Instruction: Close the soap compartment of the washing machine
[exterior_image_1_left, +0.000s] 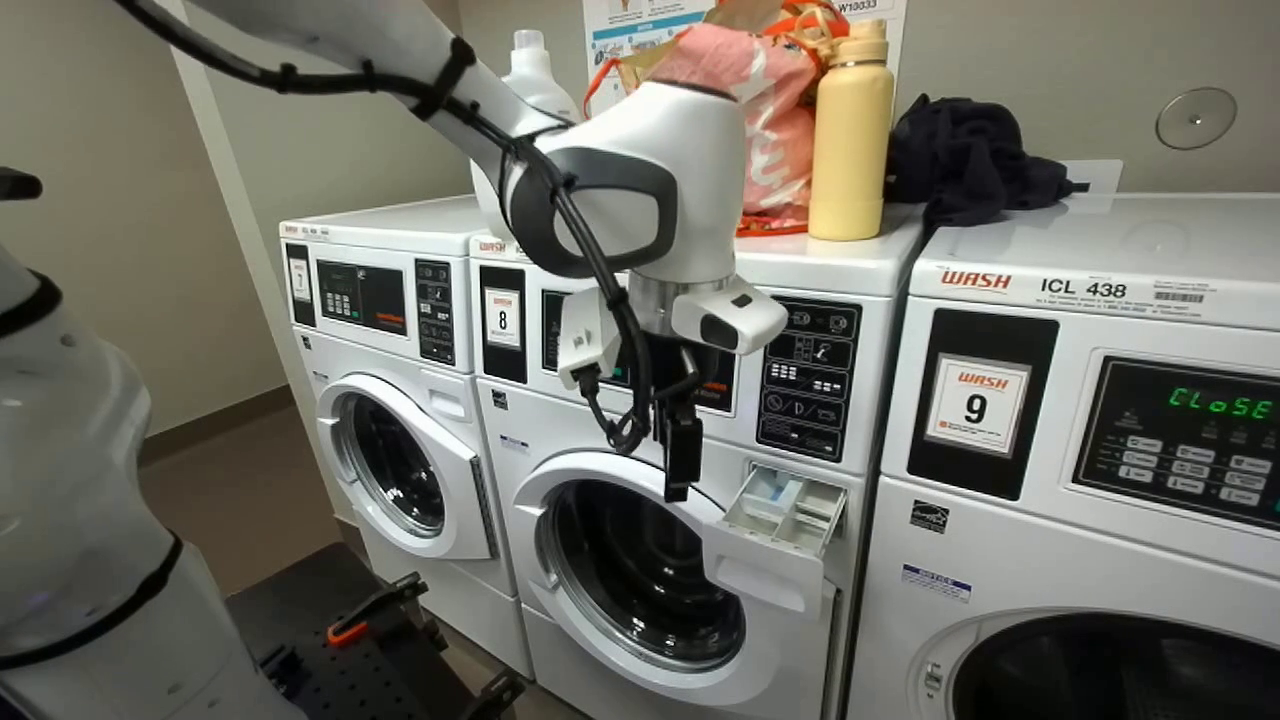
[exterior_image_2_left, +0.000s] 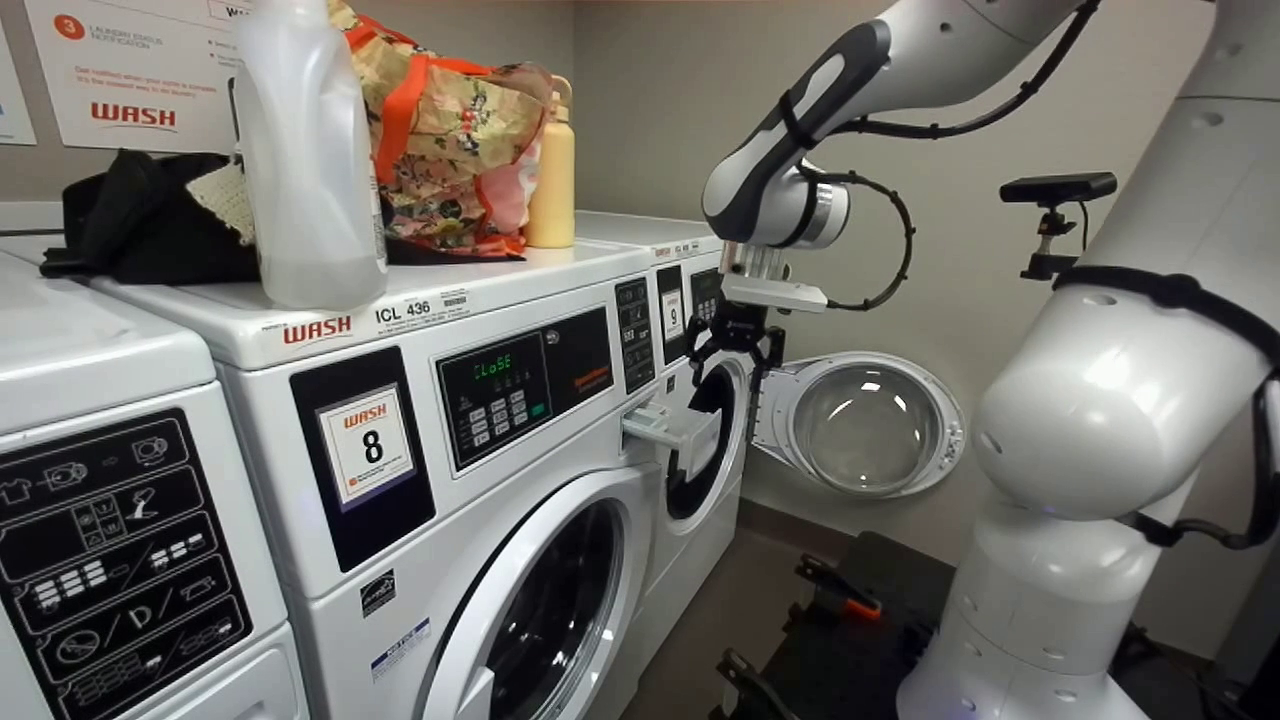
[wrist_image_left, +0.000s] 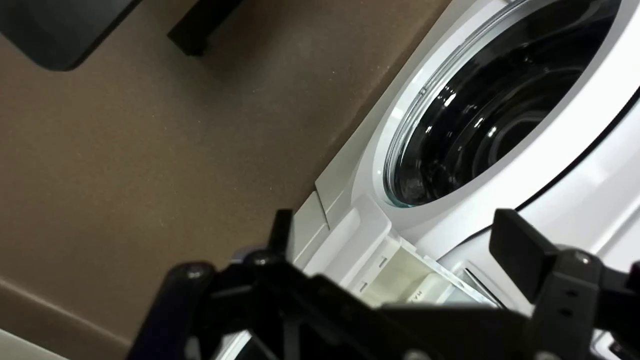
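"The fingers are standing wide apart, two blunt dark blocks. The gripper is hanging near the soap drawer, and a gap is showing between the two in an exterior view."

"Where is that drawer sitting?"

"It is jutting open from the washing machine numbered 8, above and to one side of the round door."

"And what is it holding?"

"Thin white plastic walls are dividing it into boxy sections, and a pale blue piece is sitting in one toward the back. Whether soap is lying in there is hard to tell. Across its smooth white front, a long shallow groove is running."

"Which containers are standing on top of the machine?"

"A cloudy plastic jug is standing upright at one end, its walls veiling whatever is inside. A tall yellow bottle, smooth and straight-sided, is standing at the other end. Between them a bag is bulging, shiny and crinkled, with flowers covering one face, pink covering another, and orange straps looping over it. What it is holding is hidden."

"And the rest?"

"A dark cloth is lying in rumpled folds beside the bottle. Below, the round door's glass is looking dark and glossy, with bright spots dotting it."
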